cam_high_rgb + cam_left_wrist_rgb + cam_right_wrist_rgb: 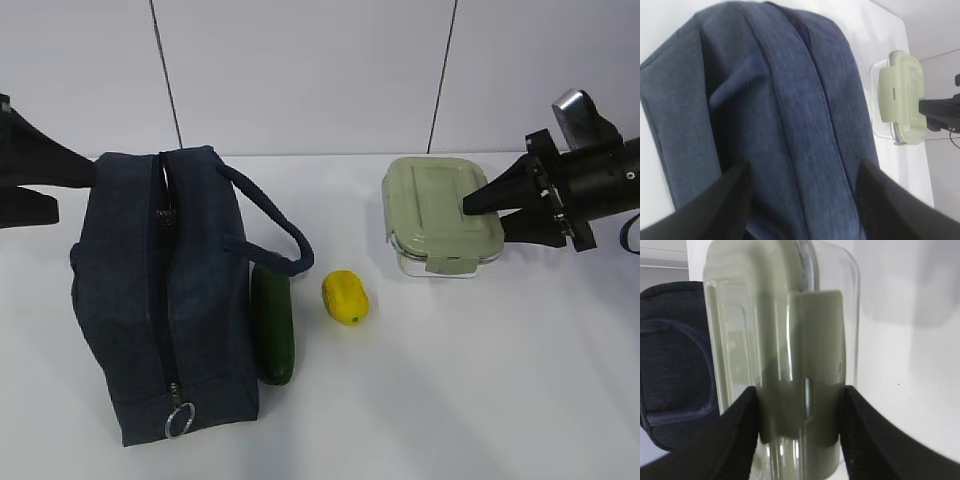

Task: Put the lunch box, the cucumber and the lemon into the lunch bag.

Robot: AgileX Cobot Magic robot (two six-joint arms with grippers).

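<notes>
Left pincer (800,200): I see it spread wide, gripping nothing, poised over the far end of the lunch bag (160,290).
Lunch bag: at the left of the surface (450,400), zipper (163,300) along its top looks open, running front to back.
Cucumber (273,325): lies beside the bag, parallel to it.
Lemon (346,297): just right of the cucumber.
Lunch box (440,215): far right; its right end sits between my right pincer's (478,213) fingers, which look closed on it.
Nearer arm: I judge the right.

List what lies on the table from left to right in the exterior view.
lunch bag → cucumber → lemon → lunch box, with the right gripper at its right end.
</notes>
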